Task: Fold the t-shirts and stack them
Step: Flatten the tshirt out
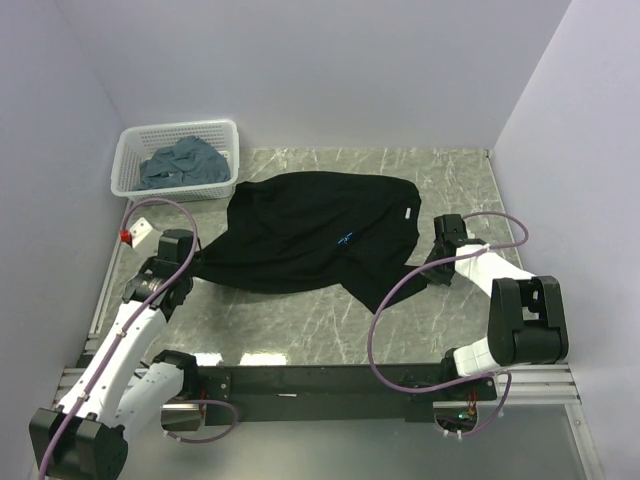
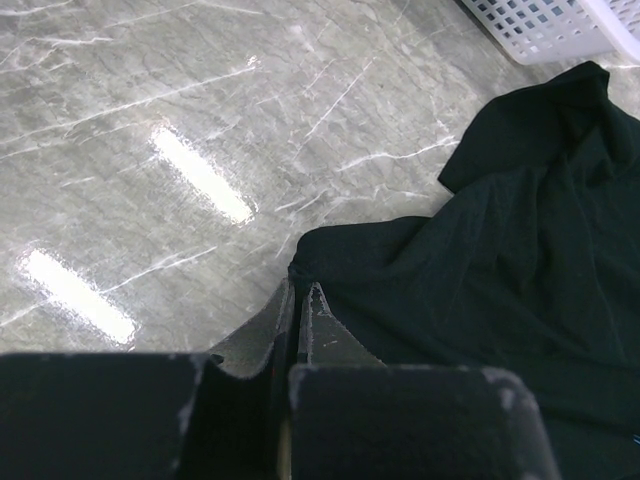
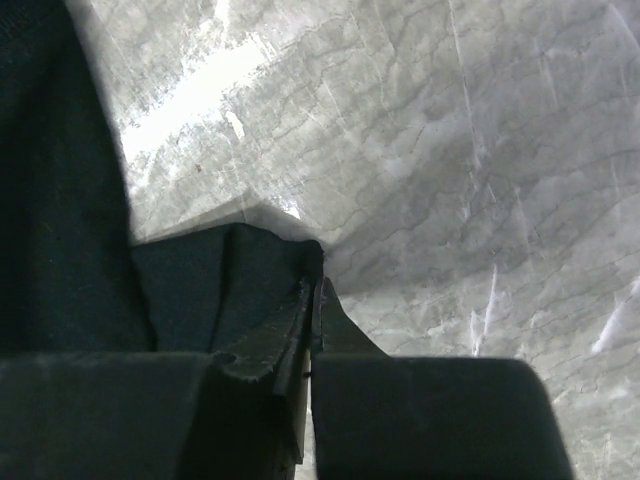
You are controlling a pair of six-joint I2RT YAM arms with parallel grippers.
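I have the black t-shirt (image 1: 310,235) lying spread and rumpled across the middle of the marble table (image 1: 300,320). Its far-left part reaches almost to the white basket (image 1: 125,165) in the far-left corner. A small blue print (image 1: 345,238) shows near the shirt's middle, and a white tag (image 1: 408,214) sits toward its right side.

My left gripper (image 2: 300,300) is raised above the table on the shirt's near-left side. Its jaws are pressed together with no gap, and the black cloth runs right up to the fingertips. From above, the fabric draws out into a point that ends at this gripper, so I read it as pinching that corner of the shirt.

My right gripper (image 3: 312,275) is at the shirt's right edge, low over the table. Its jaws are closed too. In its own camera a fold of the black cloth comes in from the left and meets the tips, so it is nipping the hem there. Bare marble lies to the right of the fingers.

The blue-grey shirts (image 1: 180,165) sit bunched inside the basket, well apart from both grippers. I cannot tell how many are in it.

A cable (image 1: 385,300) from the right arm loops over the near-right part of the black shirt.
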